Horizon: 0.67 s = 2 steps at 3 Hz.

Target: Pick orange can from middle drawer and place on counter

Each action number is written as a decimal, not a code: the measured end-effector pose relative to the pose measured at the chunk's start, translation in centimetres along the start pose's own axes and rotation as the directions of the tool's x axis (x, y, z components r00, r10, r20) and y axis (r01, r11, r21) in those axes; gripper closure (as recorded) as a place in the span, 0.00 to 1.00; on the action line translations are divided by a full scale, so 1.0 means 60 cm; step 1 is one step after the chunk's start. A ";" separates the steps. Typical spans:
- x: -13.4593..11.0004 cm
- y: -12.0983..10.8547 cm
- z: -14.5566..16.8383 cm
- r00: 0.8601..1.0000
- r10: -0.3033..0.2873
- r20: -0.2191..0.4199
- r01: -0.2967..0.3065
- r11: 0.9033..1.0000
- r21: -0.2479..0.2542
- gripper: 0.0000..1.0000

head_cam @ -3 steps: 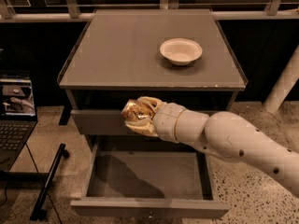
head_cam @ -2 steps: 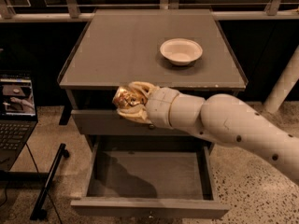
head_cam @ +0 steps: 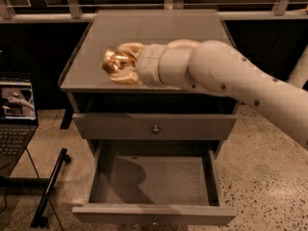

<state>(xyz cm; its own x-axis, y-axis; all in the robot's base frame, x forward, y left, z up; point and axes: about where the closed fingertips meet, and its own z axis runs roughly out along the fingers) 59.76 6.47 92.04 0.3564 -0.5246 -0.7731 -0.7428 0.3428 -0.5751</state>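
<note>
Most of the task seems done: the end effector (head_cam: 120,65) is clenched around the orange can (head_cam: 111,60), over the surface (head_cam: 159,28) near its front edge, well apart from the open middle drawer (head_cam: 154,179). Only setting down and release remain, I judge.

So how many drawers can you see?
2. One shut drawer sits just under the counter; the middle drawer below it is pulled open. Others may be hidden lower down. The gripper holds the orange can above the counter.
</note>
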 end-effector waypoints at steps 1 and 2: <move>-0.002 -0.068 0.047 0.999 -0.031 -0.025 0.031 1.000 0.000 1.00; -0.004 -0.106 0.113 0.998 -0.051 -0.037 0.049 0.998 -0.037 1.00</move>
<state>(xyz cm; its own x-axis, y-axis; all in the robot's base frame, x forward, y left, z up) 68.26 9.72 94.09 0.3725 -0.5699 -0.7325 -0.7448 0.2873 -0.6023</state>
